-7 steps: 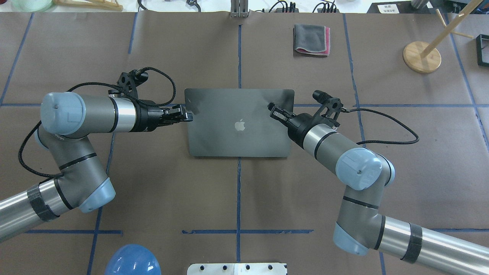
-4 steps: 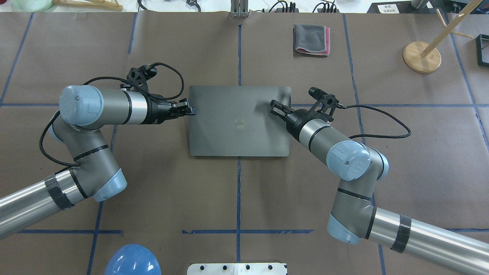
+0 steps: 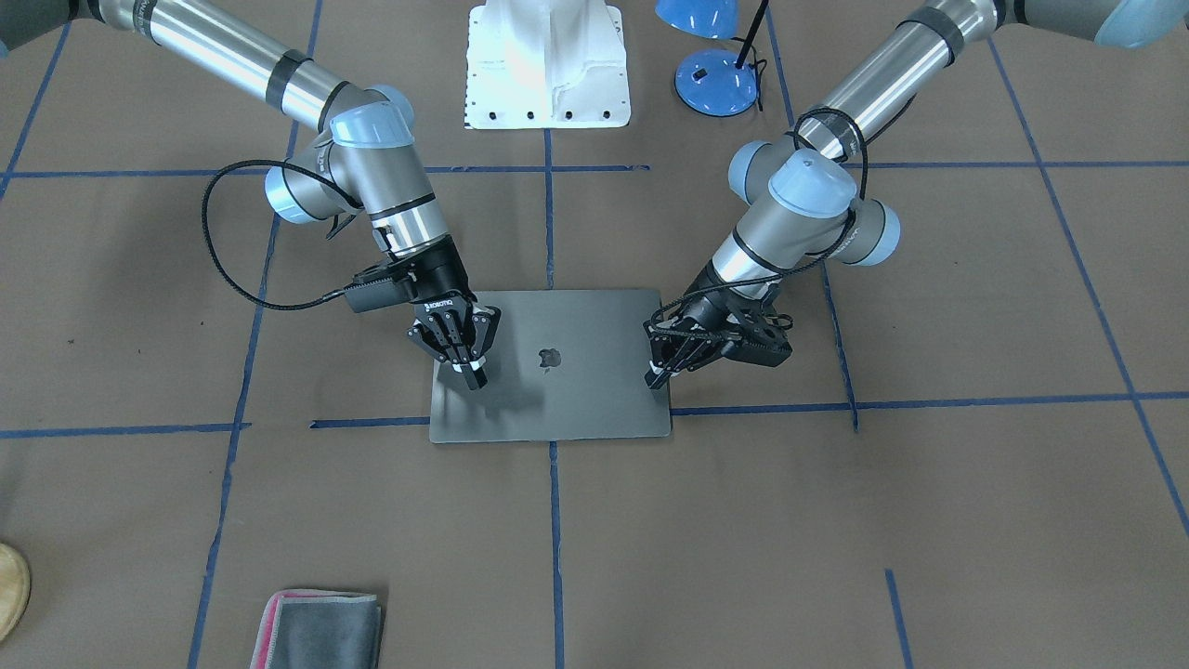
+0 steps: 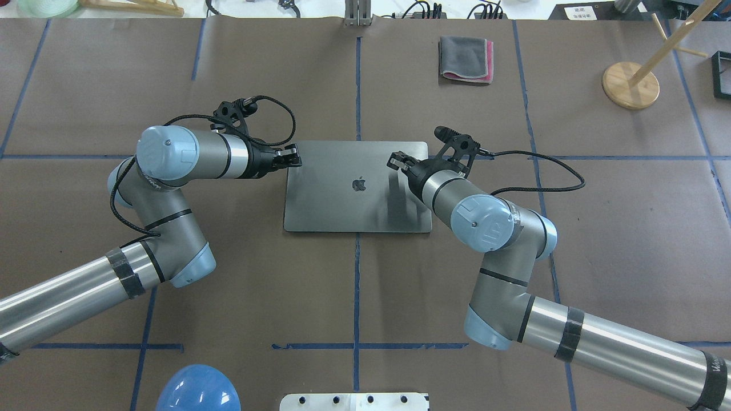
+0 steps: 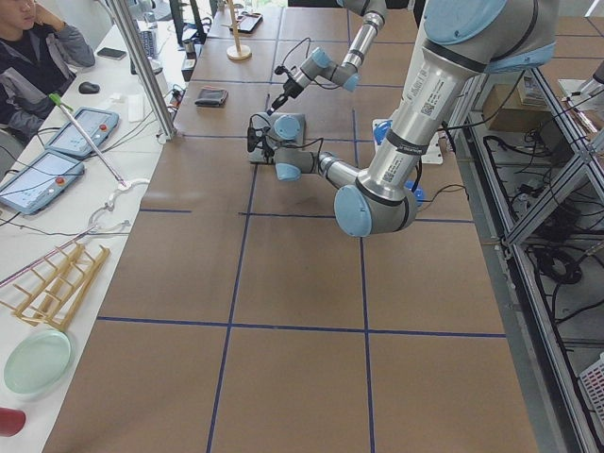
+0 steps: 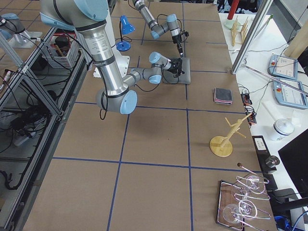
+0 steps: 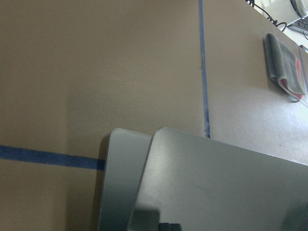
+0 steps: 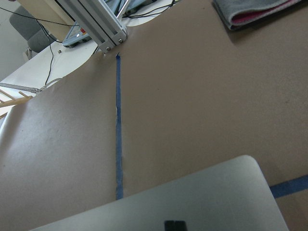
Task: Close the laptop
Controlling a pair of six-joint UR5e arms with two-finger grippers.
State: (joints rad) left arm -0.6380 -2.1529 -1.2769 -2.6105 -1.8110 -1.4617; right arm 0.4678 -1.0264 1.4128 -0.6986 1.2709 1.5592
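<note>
The space-grey laptop (image 4: 342, 205) lies in the middle of the table with its lid almost flat and the apple logo facing up. In the left wrist view the lid (image 7: 216, 183) still sits slightly above the base corner. My left gripper (image 4: 294, 155) is shut, with its tips at the lid's far left corner. My right gripper (image 4: 394, 161) is shut and rests on the lid near its far right corner. In the front-facing view both show on the laptop (image 3: 576, 400): the right gripper (image 3: 474, 376) and the left gripper (image 3: 655, 374).
A folded grey-and-pink cloth (image 4: 465, 59) lies at the far side of the table. A wooden stand (image 4: 630, 84) is at the far right. A blue lamp (image 4: 198, 389) and a white base plate (image 4: 354, 401) sit at the near edge.
The lid has come down from a raised tilt to nearly flat. Both grippers moved inward and forward, staying at its far corners.
</note>
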